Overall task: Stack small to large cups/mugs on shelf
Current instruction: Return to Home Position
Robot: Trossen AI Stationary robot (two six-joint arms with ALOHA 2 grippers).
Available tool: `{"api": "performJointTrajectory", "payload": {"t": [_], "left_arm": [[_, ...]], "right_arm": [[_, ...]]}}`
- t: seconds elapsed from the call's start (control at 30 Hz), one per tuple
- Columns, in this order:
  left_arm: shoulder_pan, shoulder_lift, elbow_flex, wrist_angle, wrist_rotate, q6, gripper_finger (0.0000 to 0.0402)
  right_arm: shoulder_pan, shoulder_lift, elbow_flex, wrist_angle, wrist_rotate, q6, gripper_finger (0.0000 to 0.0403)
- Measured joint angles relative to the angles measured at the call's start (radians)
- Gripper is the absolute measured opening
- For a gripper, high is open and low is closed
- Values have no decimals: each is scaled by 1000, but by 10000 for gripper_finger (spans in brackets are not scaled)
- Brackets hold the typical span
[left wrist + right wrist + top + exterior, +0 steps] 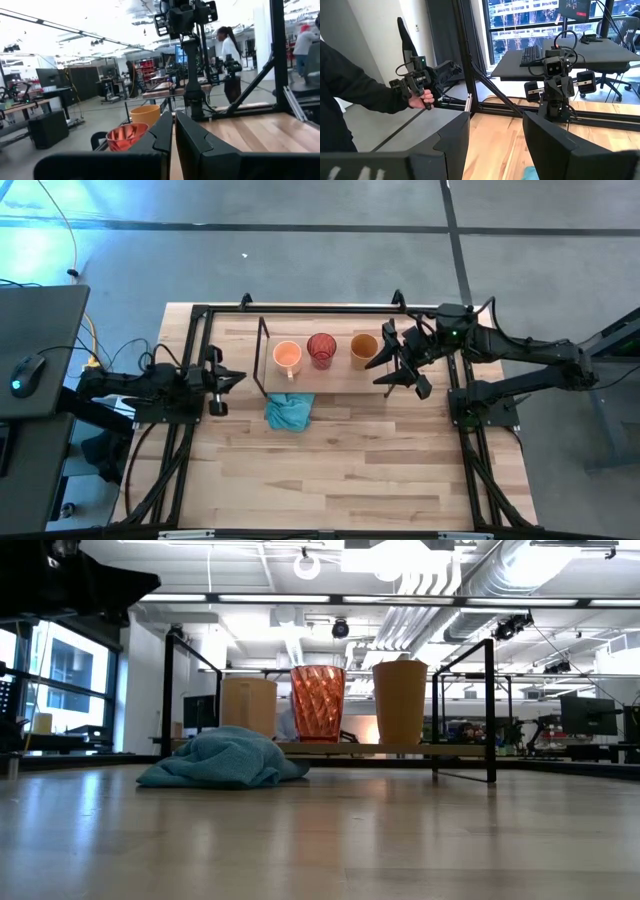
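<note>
Right hand: my right hand (392, 358) is part open, its fingers (451, 145) a little apart with nothing between them. It hangs just off one end of the shelf (262, 352).
Left hand: my left hand (224, 378) has its fingers (162, 135) drawn almost together on nothing. It sits a little way off the shelf's other end.
Cups: all three stand upright in a row on the shelf, between my two hands. The amber tumbler (364, 348) is just ahead of my right fingertips and the red cup (321, 348) is in the middle. The light orange mug (287, 357) is nearest my left hand. They look apart, not touching.
Order: going by the low view, shortest mug to tallest tumbler, and none is stacked in another.
Handling: the tumbler looks smooth and tapered, likely to slip in a side squeeze. I would pinch its rim, one finger inside. The red cup's ridged wall should grip better, but it looks light and easy to tip. For the mug, I would take the wall opposite the handle.
Cloth: a soft teal cloth (289, 411) lies on the tabletop (350, 470), nearer my left hand.
Hidden: the low view does not show my right hand, nor the mug's handle. My left wrist view shows only two rims past my fingers. I cannot tell what the cups are made of.
Beyond: a person's sleeve (350, 85) shows past my right hand.
</note>
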Motion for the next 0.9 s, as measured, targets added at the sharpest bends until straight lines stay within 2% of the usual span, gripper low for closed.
{"api": "performJointTrajectory", "payload": {"t": [0.13, 0.53, 0.9], "left_arm": [[0, 0, 0, -9, 0, 26, 12], [0, 0, 0, -169, 36, -4, 12], [0, 4, 0, -174, 77, -6, 12]], "right_arm": [[0, 0, 0, -1, 0, -8, 177], [0, 0, 0, -1, 0, -5, 177], [0, 0, 0, -1, -1, 10, 177]]}}
